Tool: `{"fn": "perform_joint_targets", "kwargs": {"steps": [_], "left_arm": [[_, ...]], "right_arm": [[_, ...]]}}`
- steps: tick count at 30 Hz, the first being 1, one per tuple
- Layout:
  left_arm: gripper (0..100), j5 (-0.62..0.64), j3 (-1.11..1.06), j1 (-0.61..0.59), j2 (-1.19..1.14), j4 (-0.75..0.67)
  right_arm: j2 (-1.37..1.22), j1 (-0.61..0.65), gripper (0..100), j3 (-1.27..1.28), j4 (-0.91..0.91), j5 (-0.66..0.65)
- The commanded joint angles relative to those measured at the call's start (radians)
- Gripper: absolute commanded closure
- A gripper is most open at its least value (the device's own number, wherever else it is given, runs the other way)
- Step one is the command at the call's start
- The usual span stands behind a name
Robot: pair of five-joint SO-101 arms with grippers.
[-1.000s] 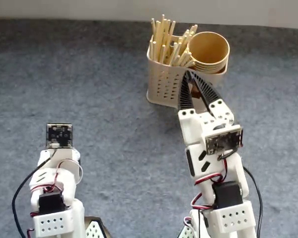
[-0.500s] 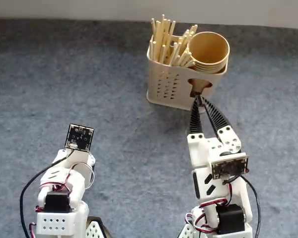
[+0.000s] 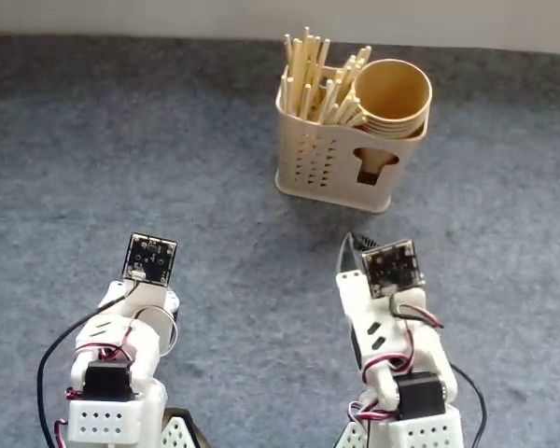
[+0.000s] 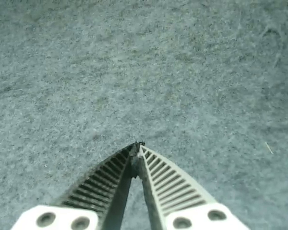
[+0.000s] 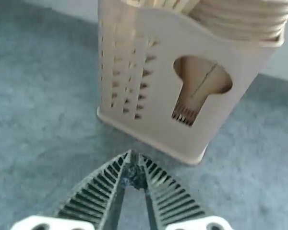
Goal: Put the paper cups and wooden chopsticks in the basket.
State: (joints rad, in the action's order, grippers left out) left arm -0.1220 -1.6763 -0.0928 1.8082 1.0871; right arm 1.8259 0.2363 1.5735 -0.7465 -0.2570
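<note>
A cream plastic basket [image 3: 329, 166] stands at the back of the grey carpet. Several wooden chopsticks [image 3: 315, 79] stick up from its left part, and a stack of paper cups [image 3: 392, 95] sits in its right part. In the right wrist view the basket [image 5: 134, 91] is close ahead, with the cups [image 5: 240, 14] above its rim. My right gripper [image 5: 133, 168] is shut and empty, a short way in front of the basket. My left gripper [image 4: 138, 145] is shut and empty over bare carpet, at the front left [image 3: 149, 261].
Grey carpet [image 3: 121, 140] covers the table. A pale wall strip [image 3: 121, 17] runs along the far edge. Both arm bodies [image 3: 112, 373] stand at the near edge.
The right arm drew back from the basket toward the near edge and folded in. The left arm shifted slightly right and back a second ago, then kept still.
</note>
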Motion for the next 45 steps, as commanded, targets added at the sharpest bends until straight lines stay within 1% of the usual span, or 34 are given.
{"fn": "perform_joint_targets", "kwargs": {"steps": [1,4,8,10,14,16,19,22,45], "left_arm": [[99,0.008,-0.019,0.016,0.005,0.005],[99,0.008,-0.019,0.012,0.002,0.005],[99,0.008,-0.019,0.012,0.005,0.052],[99,0.005,-0.019,0.012,0.007,0.080],[99,0.005,-0.019,0.016,0.007,0.091],[99,0.005,-0.019,0.016,0.005,0.091],[99,0.005,-0.019,0.016,0.002,0.091],[99,0.005,-0.019,0.012,0.002,0.091],[99,0.003,-0.019,0.012,0.001,0.092]], "right_arm": [[0.016,-0.010,99.1,0.073,-0.091,0.011],[0.016,-0.035,99.3,0.143,-0.107,0.018],[0.016,-0.081,99.3,0.196,-0.113,0.135],[0.015,-0.099,99.3,0.200,-0.154,0.183],[0.012,-0.105,99.3,0.200,-0.254,0.255],[0.012,-0.105,99.3,0.200,-0.326,0.270],[0.012,-0.107,99.3,0.200,-0.452,0.272],[0.012,-0.108,99.3,0.200,-0.499,0.272],[0.012,-0.108,99.3,0.200,-0.501,0.272]]}}
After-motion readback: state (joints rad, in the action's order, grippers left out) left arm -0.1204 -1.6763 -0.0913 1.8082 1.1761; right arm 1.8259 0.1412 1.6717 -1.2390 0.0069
